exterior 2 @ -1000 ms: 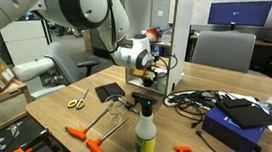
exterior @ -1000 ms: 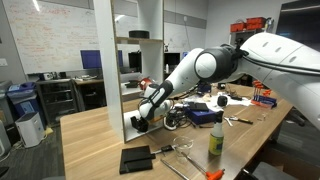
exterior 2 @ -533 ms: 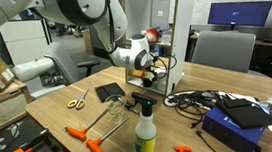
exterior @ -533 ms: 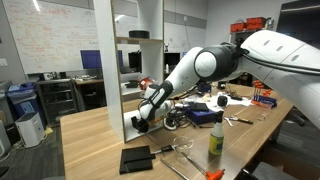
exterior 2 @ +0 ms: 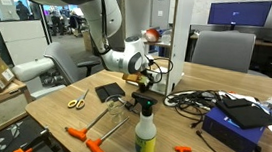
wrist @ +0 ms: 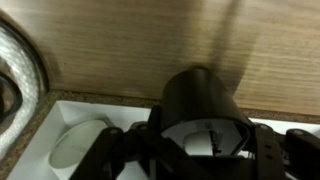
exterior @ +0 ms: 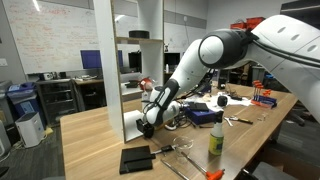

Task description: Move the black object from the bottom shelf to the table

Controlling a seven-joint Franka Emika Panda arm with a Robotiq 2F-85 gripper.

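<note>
The shelf unit (exterior: 128,70) is stood on the table (exterior: 85,142), with the gripper (exterior: 149,118) held low at the open front of the bottom shelf (exterior: 132,128), just above the tabletop. Before the unit, in an exterior view, a pad (exterior: 135,158) is laid flat on the table, a bottle (exterior: 216,138) is stood upright to its right, and a box (exterior: 205,117) is set behind the bottle. A disc (exterior: 138,35) is lodged on a higher shelf.

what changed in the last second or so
The arm's elbow lifted and the pincer drew back slightly from the bottom shelf, toward the open table. The black object sits at its fingers, but a grip cannot be confirmed. The spray bottle and black pad stayed put.
</note>
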